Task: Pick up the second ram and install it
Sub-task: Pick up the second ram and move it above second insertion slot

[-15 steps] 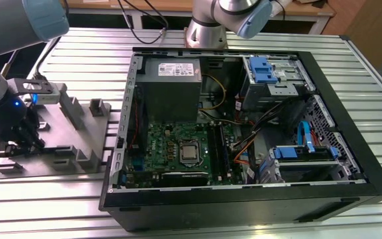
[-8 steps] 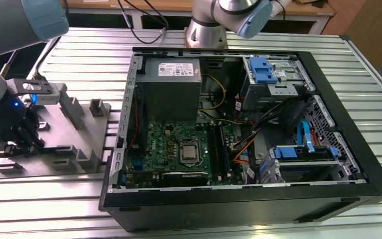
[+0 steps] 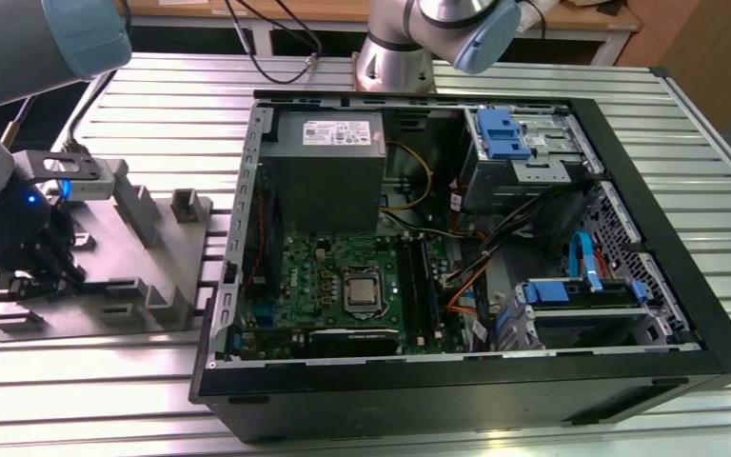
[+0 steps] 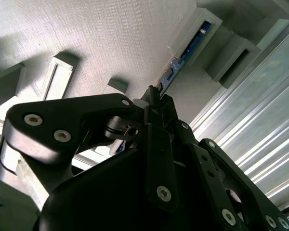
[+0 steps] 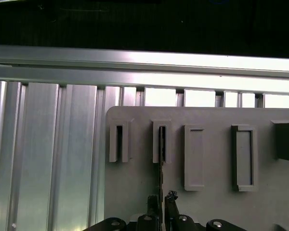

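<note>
Black gripper point(image 5: 161, 199), open a sliver, is around the one second ram point(image 5: 161, 168), not yet closed on it, which stands on edge in a slot of the grey fixture plate point(image 5: 135, 192) (lying on the ribbed metal desk point(image 5: 48, 159)). Four slotted holders point(image 5: 193, 156) line that plate in the first wrist view.

Legible text: none recorded.
Item 1: white rectangular paper label point(image 3: 328, 132) on the grey metal power-supply box point(image 3: 327, 190) inside the open black computer case point(image 3: 467, 400), exterior view. Dark print is carried, too small to be read.
Item 2: silver square processor lid point(image 3: 363, 290) on the green circuit board point(image 3: 302, 276). Markings cannot be made out.
</note>
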`<state>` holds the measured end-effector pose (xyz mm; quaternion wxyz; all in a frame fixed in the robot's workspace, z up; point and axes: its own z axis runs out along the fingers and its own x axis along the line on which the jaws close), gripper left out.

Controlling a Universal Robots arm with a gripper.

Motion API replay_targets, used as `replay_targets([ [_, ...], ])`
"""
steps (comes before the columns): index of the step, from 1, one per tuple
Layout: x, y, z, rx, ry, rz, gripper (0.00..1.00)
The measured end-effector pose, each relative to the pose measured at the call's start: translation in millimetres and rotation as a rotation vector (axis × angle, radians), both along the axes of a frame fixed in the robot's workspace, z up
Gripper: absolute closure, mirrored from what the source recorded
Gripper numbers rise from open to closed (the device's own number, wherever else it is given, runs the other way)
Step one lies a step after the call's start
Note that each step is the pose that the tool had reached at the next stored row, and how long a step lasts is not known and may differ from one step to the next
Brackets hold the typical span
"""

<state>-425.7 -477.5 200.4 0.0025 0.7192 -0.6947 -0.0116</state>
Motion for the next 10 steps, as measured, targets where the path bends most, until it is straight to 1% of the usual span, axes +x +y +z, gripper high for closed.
replay_targets([
  [4,0.0,0.0,0.0,0.0001,0.0000,0.000,0.81],
  [5,0.0,0.0,0.0,0.0000,0.0000,0.000,0.88],
  [10,0.0,-0.1,0.0,0.0000,0.0000,0.000,0.88],
])
